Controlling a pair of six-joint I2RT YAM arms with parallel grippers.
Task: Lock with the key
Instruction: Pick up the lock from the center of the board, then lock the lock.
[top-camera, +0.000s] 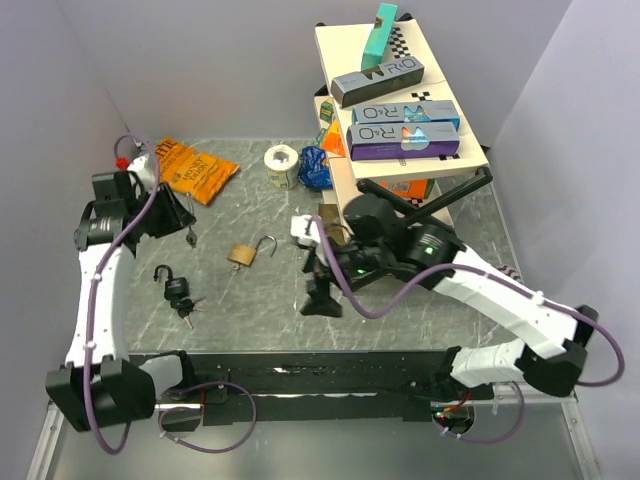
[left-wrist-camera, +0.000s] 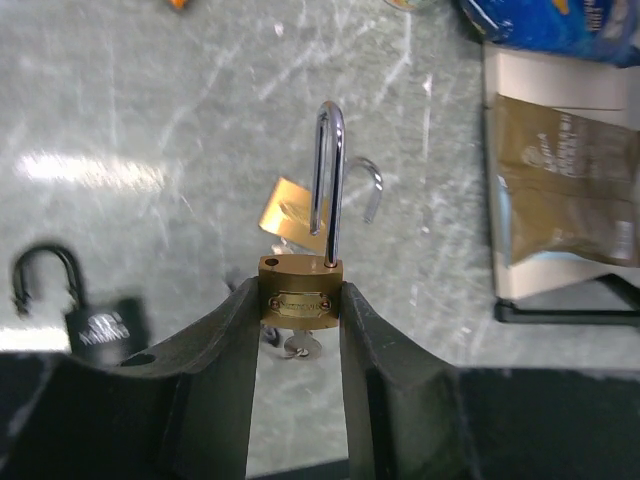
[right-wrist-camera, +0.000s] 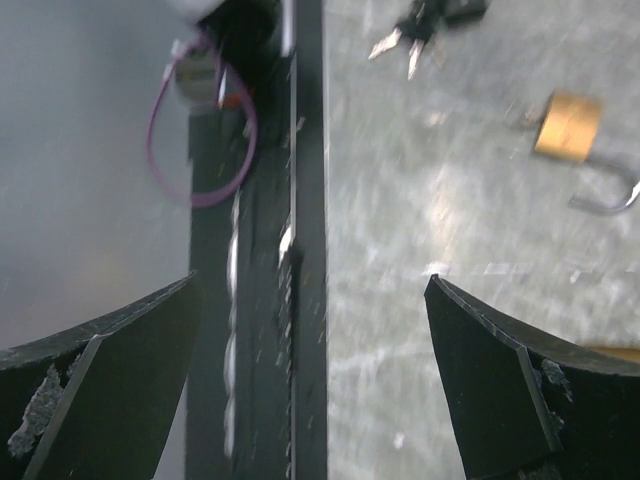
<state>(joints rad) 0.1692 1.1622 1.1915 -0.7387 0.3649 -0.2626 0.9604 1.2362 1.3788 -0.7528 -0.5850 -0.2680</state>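
- The left gripper (left-wrist-camera: 300, 302) is clamped on the sides of a small brass padlock (left-wrist-camera: 299, 292), its tall steel shackle standing open, above the left of the grey marbled table (left-wrist-camera: 150, 100).
- A silver key (left-wrist-camera: 300, 347) sits under its body.
- The right gripper (right-wrist-camera: 310, 380) is spread wide and empty, toward the near edge, well apart.
- Risk: pressing the shackle or turning the key may twist the lock out of that narrow pinch.
- Risk: a second brass padlock (left-wrist-camera: 288, 212) lying beyond could be mistaken for it.
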